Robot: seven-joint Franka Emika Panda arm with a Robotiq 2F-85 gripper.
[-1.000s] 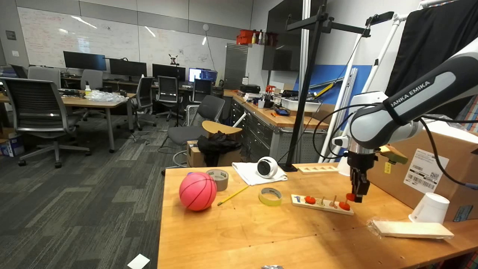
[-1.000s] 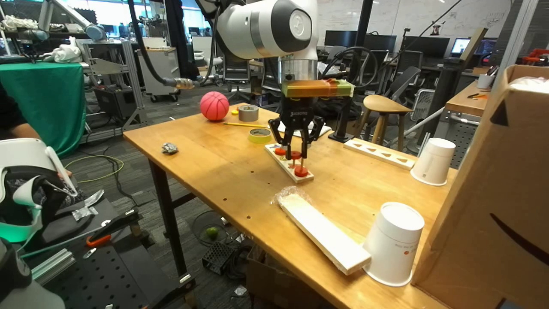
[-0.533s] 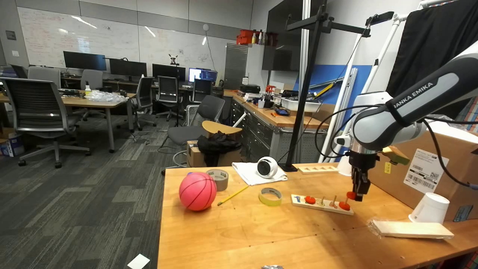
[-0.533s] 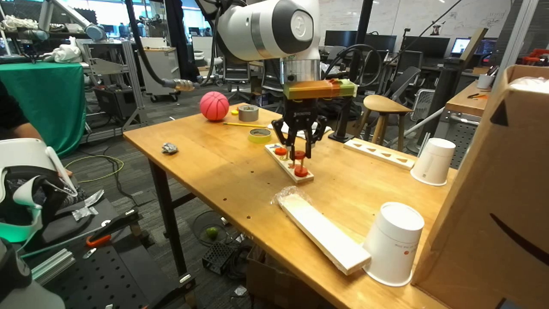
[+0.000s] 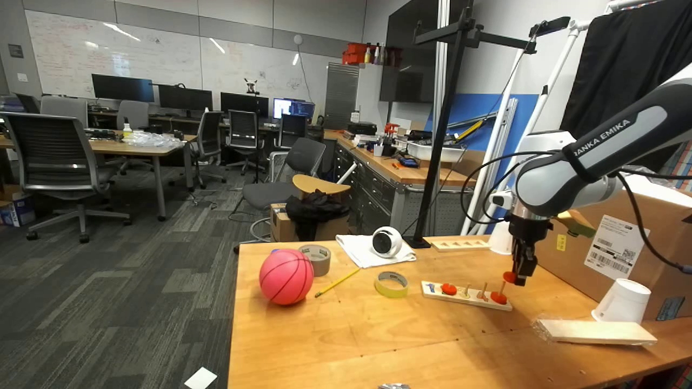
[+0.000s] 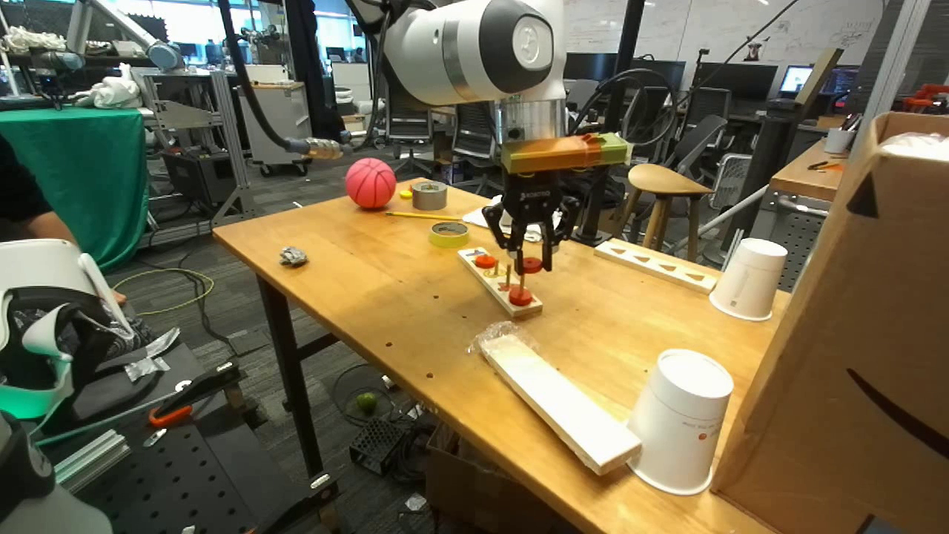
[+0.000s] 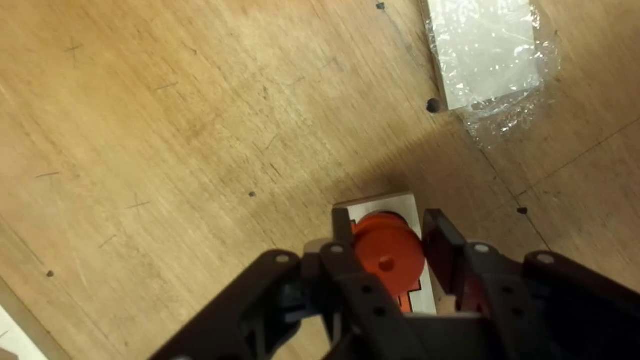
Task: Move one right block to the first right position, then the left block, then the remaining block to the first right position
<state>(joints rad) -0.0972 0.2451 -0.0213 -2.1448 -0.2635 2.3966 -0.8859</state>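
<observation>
Upturned cups, ball, plank near pegboard

Wooden worktop, sides as in an exterior view: pink ball by the left edge, grey tape roll near the back-left corner, then white cloth, black stand base and triangle-hole strip along the back edge. Pencil, yellow tape roll, peg board run left to right across the middle; silvery lump sits near the front edge. Right end: cardboard box, upturned cup near the back edge, second cup just beside a wrapped plank.
</observation>
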